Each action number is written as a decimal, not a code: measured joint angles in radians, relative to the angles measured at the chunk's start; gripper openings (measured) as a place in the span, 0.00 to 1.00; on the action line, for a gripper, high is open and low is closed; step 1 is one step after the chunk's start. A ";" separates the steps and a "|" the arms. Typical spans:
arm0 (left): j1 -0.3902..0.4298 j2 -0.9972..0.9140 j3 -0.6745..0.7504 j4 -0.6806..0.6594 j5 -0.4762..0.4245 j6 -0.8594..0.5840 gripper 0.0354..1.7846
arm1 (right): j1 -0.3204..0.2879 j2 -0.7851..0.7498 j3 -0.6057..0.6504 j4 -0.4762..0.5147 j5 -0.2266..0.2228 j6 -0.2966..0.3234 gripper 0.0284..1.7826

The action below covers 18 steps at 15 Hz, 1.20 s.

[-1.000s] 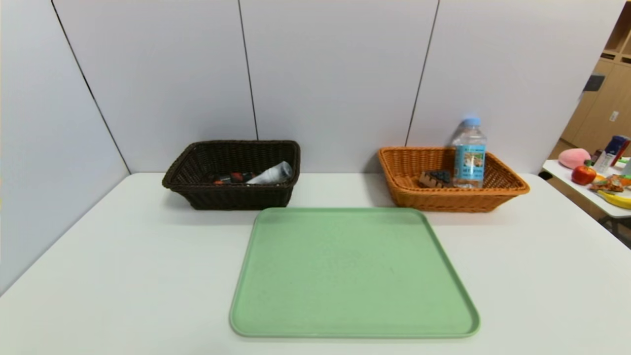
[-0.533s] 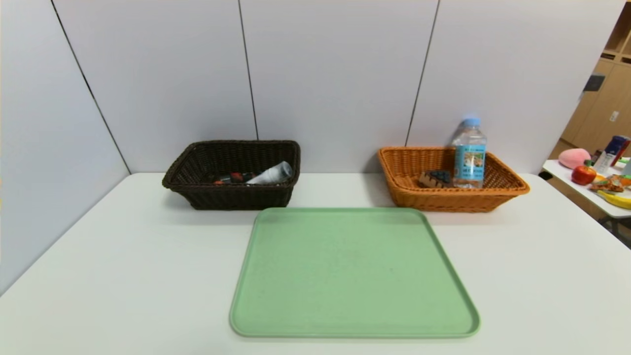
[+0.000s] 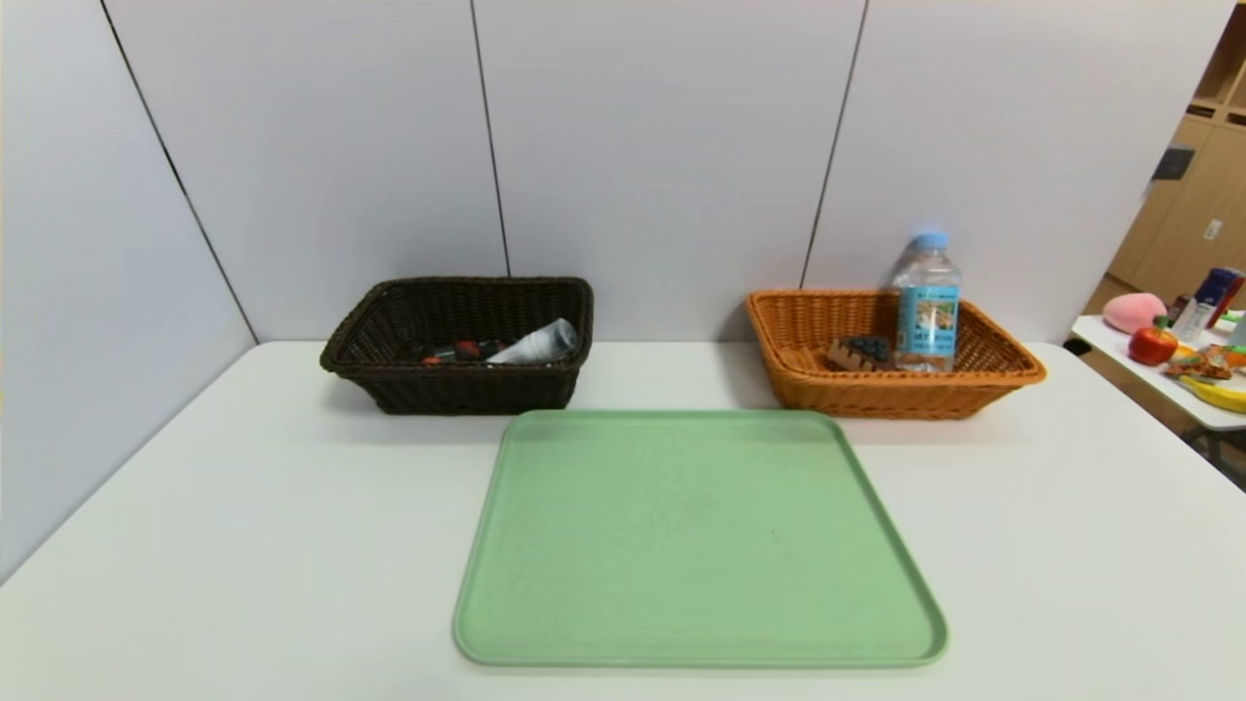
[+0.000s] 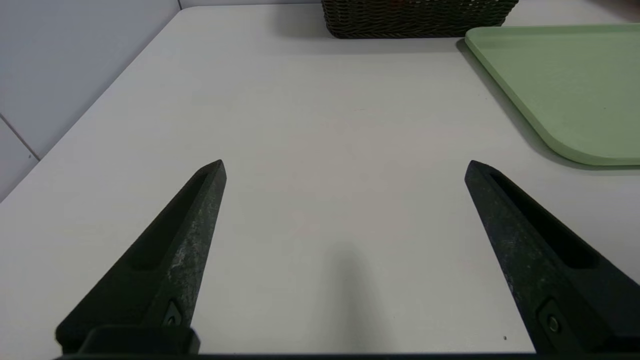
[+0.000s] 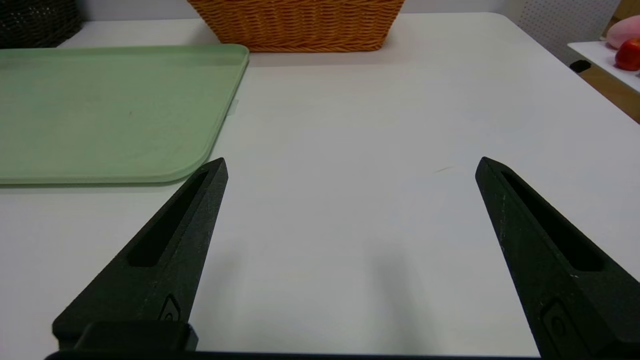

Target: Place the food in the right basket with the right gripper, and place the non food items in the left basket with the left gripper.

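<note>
The dark brown left basket [image 3: 458, 389] stands at the back left and holds a white spray bottle [image 3: 537, 344] lying beside a small red item [image 3: 465, 349]. In the orange right basket [image 3: 891, 394] a water bottle [image 3: 927, 307] stands upright next to a chocolate cake slice [image 3: 859, 352]. Neither arm shows in the head view. My left gripper [image 4: 345, 167] hovers open over bare table, near the table's left front, with the dark basket [image 4: 420, 20] far ahead. My right gripper [image 5: 350, 167] hangs open over bare table, right of the tray, the orange basket [image 5: 300, 25] ahead.
A green tray [image 3: 696, 535] lies bare in the middle of the white table [image 3: 243, 506]. A side table [image 3: 1168, 380] at the far right carries fruit and packets. Grey wall panels close off the back and the left.
</note>
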 joint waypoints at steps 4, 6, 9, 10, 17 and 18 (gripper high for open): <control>0.000 0.000 0.000 0.000 0.000 0.000 0.94 | 0.000 0.000 0.002 -0.003 0.000 -0.001 0.96; 0.000 0.000 0.000 0.000 0.000 0.000 0.94 | 0.000 0.000 0.002 -0.003 0.000 -0.001 0.96; 0.000 0.000 0.000 0.000 0.000 0.000 0.94 | 0.000 0.000 0.002 -0.004 0.000 -0.002 0.96; 0.000 0.000 0.000 0.000 -0.001 0.000 0.94 | 0.000 0.000 0.002 -0.004 0.000 -0.002 0.96; 0.000 0.000 0.000 0.000 0.000 0.000 0.94 | 0.000 0.000 0.002 -0.003 0.000 -0.002 0.96; 0.000 0.000 0.000 0.000 0.000 0.000 0.94 | 0.000 0.000 0.002 -0.004 0.000 -0.002 0.96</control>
